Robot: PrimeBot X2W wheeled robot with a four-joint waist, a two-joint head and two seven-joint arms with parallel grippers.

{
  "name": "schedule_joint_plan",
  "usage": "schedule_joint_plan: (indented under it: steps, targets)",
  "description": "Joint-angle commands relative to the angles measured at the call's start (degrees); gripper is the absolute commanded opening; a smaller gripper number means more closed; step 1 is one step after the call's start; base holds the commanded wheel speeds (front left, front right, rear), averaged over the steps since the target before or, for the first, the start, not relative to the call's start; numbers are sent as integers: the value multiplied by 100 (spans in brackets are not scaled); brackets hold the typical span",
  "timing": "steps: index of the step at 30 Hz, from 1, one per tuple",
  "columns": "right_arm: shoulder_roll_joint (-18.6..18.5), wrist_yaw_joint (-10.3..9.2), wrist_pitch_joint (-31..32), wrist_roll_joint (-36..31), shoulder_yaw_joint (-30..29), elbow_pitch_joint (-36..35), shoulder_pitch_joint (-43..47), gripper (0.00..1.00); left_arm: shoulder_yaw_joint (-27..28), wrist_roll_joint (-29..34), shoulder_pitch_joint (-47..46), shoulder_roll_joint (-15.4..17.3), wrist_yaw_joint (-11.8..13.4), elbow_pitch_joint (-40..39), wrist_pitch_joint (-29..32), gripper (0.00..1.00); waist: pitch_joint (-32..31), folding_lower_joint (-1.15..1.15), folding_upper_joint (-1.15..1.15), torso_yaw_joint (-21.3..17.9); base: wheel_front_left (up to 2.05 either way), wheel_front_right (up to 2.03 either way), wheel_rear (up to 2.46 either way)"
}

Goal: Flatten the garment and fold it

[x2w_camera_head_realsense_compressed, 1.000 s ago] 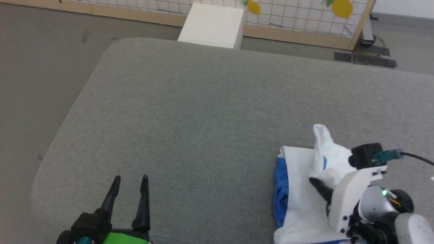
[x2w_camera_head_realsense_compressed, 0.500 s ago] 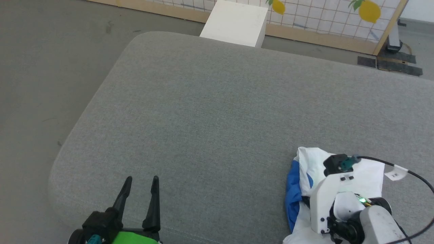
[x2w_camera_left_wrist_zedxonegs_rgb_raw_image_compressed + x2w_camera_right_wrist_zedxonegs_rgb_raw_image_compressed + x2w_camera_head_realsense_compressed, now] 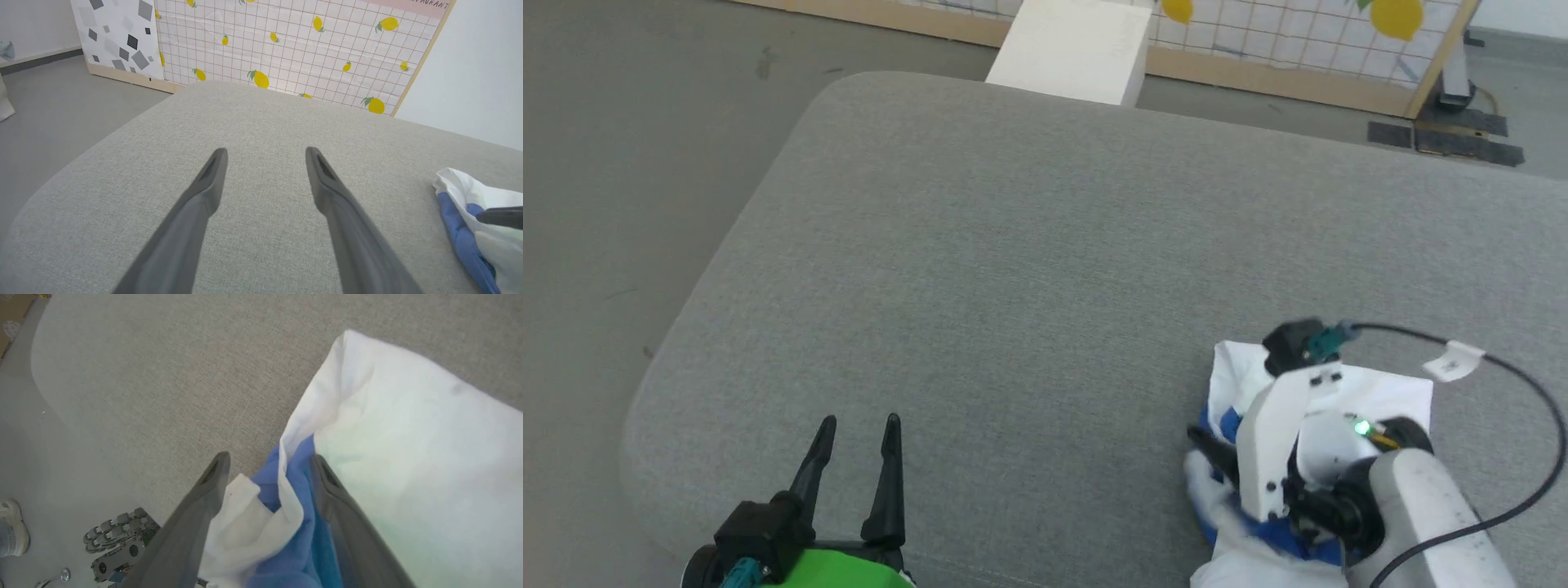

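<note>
Step in hand: as I judge it, this is the tidying of the folded shirt, late in the job. The shirt has already been folded into a compact packet.
Where the shirt lies: the garment (image 3: 1388, 394) lies as a folded, roughly rectangular packet at the near right corner of the grey upholstered cushion (image 3: 1013, 245). White cloth is on top and a royal-blue sleeve or edge is crumpled along its left side.
Right pincer: the right gripper (image 3: 269, 458) is above the packet with its two fingers apart. They straddle a ridge of white and blue cloth, and both fingers are clear of the fabric. They have not closed on it.
Left pincer: the left gripper (image 3: 859, 420) hangs over bare cushion at the near left, well apart from the shirt. Its fingers are spread and nothing is between them.
Next move calls for: moving the right gripper on to the packet's right side, I'd say, to tidy the fold, leaving the shirt folded where it is.
Risk: pinching several layers at once would drag the packet along rather than tidy it.
</note>
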Motion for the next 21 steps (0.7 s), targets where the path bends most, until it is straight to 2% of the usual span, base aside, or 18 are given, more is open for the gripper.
schedule_joint_plan:
  steps: [1,7,9,10,15,21]
  targets:
    - [-74,-8,-90,152,-244,-731,43,100,54,71,4,-45,3,-67,-26,100,38,0,0,-216,0,0,0]
    - [-353,-8,-355,42,-1006,-1823,583,100,95,125,11,-39,6,-146,-26,100,126,0,0,-412,0,0,0]
    - [-313,-8,-341,61,-1365,-2009,828,100,104,134,10,-39,7,-168,-26,100,163,0,0,-461,0,0,0]
    - [-278,-8,-258,-20,-1761,-2169,1217,100,109,135,-3,-34,-6,-183,-26,100,234,0,0,-516,0,0,0]
    - [-221,-8,-155,-120,-2015,-2038,1585,100,107,141,-52,-22,-21,-191,-26,100,352,0,0,-566,0,0,0]
    - [-52,-8,-199,51,-2242,-1452,1409,100,83,211,-149,49,-16,-215,-7,100,434,0,0,-510,0,0,0]
